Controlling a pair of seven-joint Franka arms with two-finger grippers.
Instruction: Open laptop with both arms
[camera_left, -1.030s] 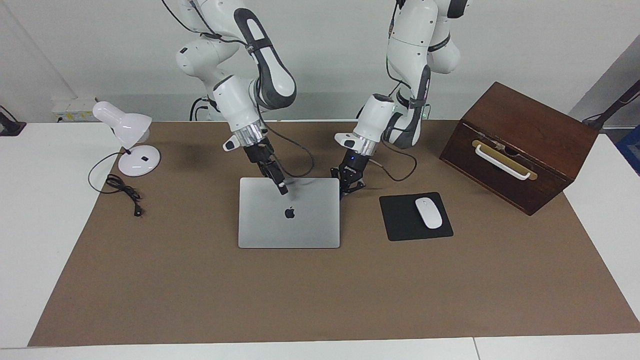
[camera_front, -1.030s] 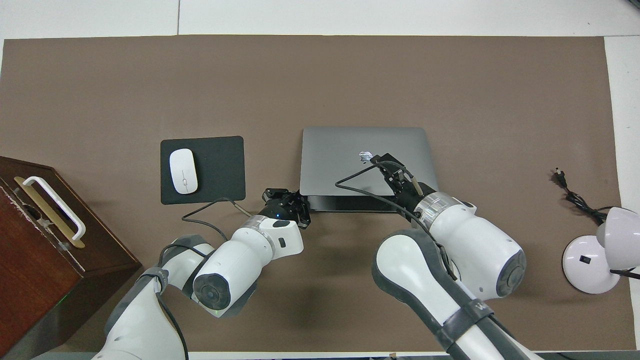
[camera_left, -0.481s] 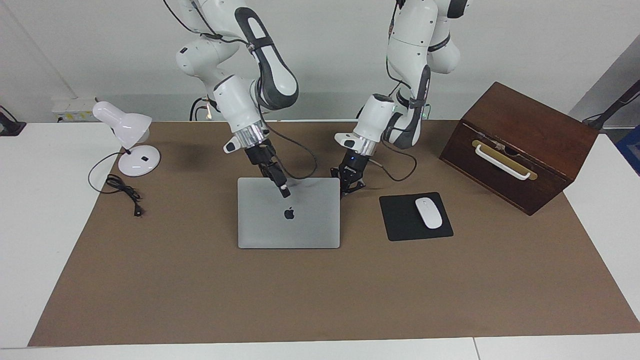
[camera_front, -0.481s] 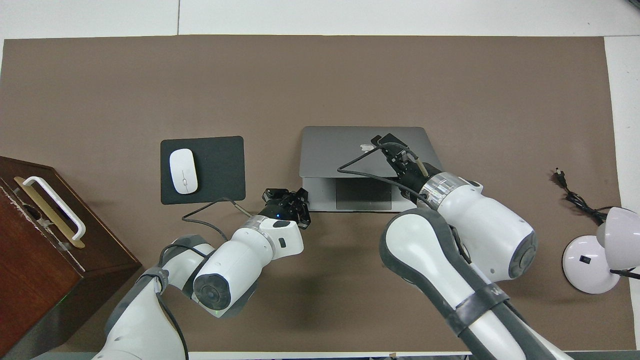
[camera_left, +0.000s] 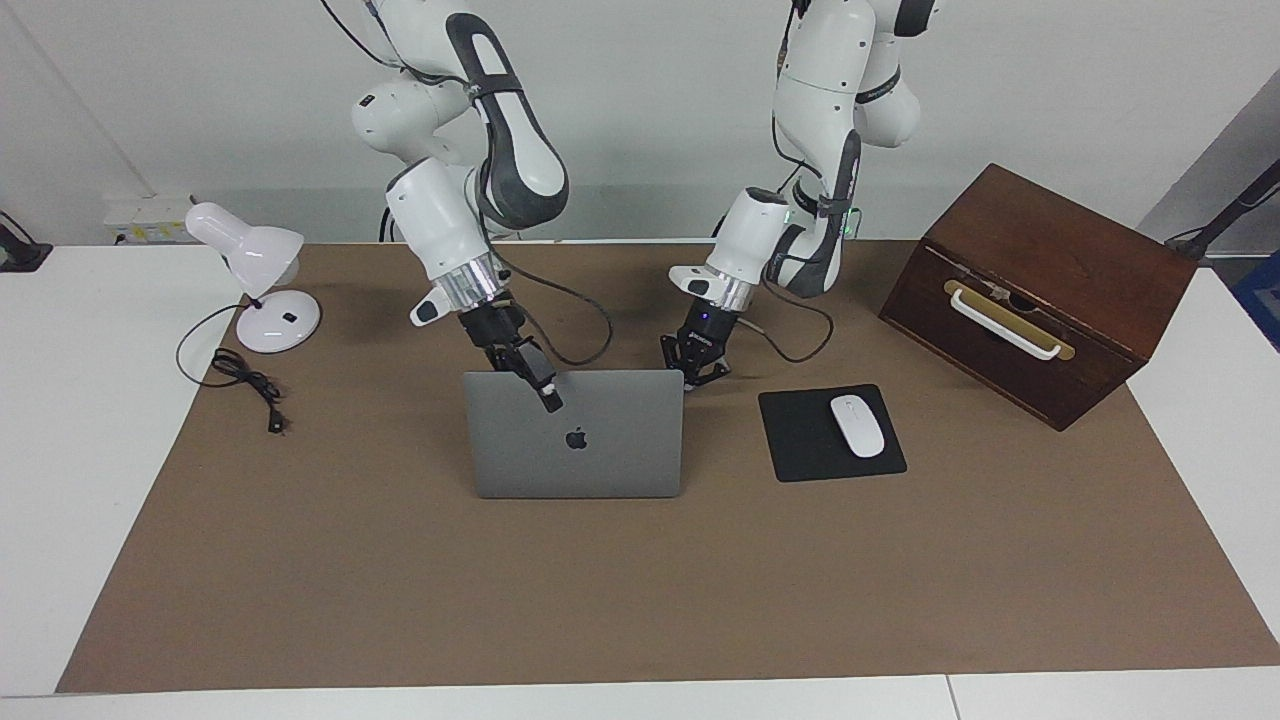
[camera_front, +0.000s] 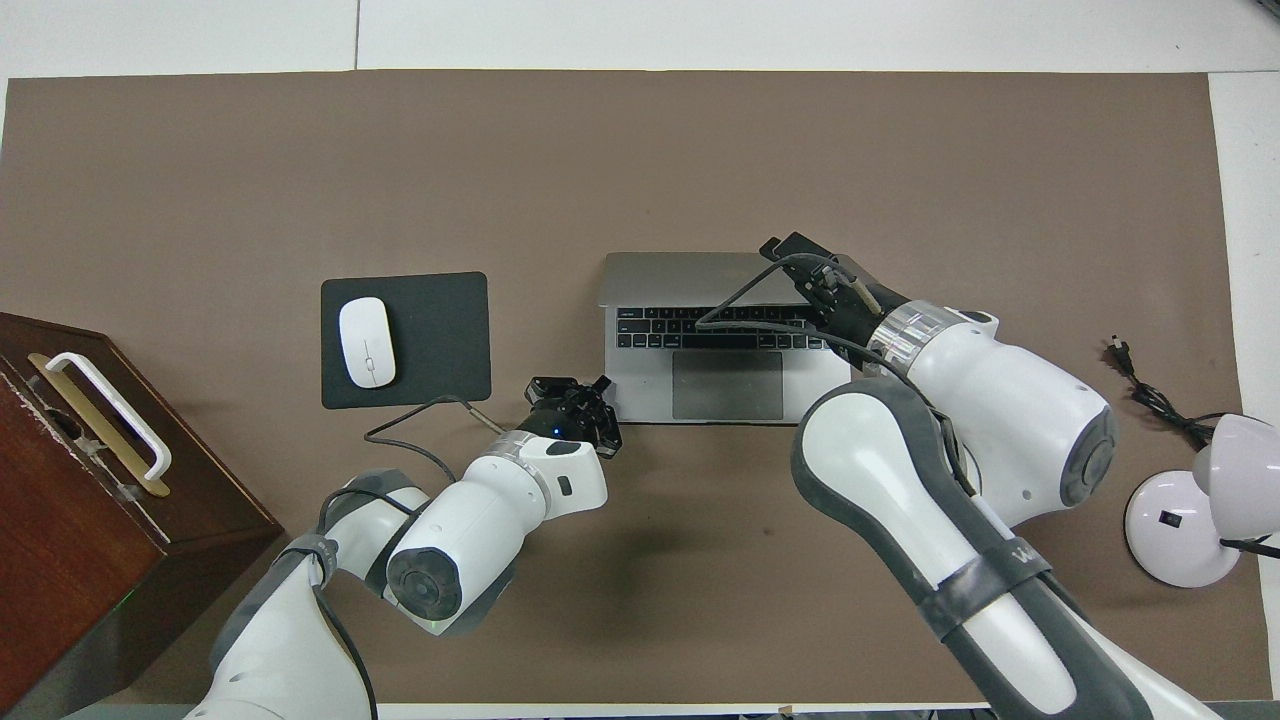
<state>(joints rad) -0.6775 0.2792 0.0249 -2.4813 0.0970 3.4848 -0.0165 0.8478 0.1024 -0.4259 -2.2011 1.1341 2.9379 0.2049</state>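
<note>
The silver laptop (camera_left: 600, 450) stands in the middle of the brown mat with its lid raised close to upright and the apple logo facing away from the robots. The overhead view shows its black keyboard and grey trackpad (camera_front: 728, 385). My right gripper (camera_left: 540, 390) is open at the lid's top edge, toward the right arm's end; it also shows in the overhead view (camera_front: 795, 255). My left gripper (camera_left: 697, 372) is low and open at the base's corner nearer the robots, toward the left arm's end, and also shows in the overhead view (camera_front: 580, 392).
A black mouse pad (camera_left: 800, 440) with a white mouse (camera_left: 857, 426) lies beside the laptop toward the left arm's end. A brown wooden box (camera_left: 1050, 270) with a white handle stands farther that way. A white desk lamp (camera_left: 255, 270) and its cable (camera_left: 245, 380) are at the right arm's end.
The right gripper has swung the lid up from nearly flat to nearly upright, uncovering the keyboard and trackpad. The left gripper has stayed at the base's corner.
</note>
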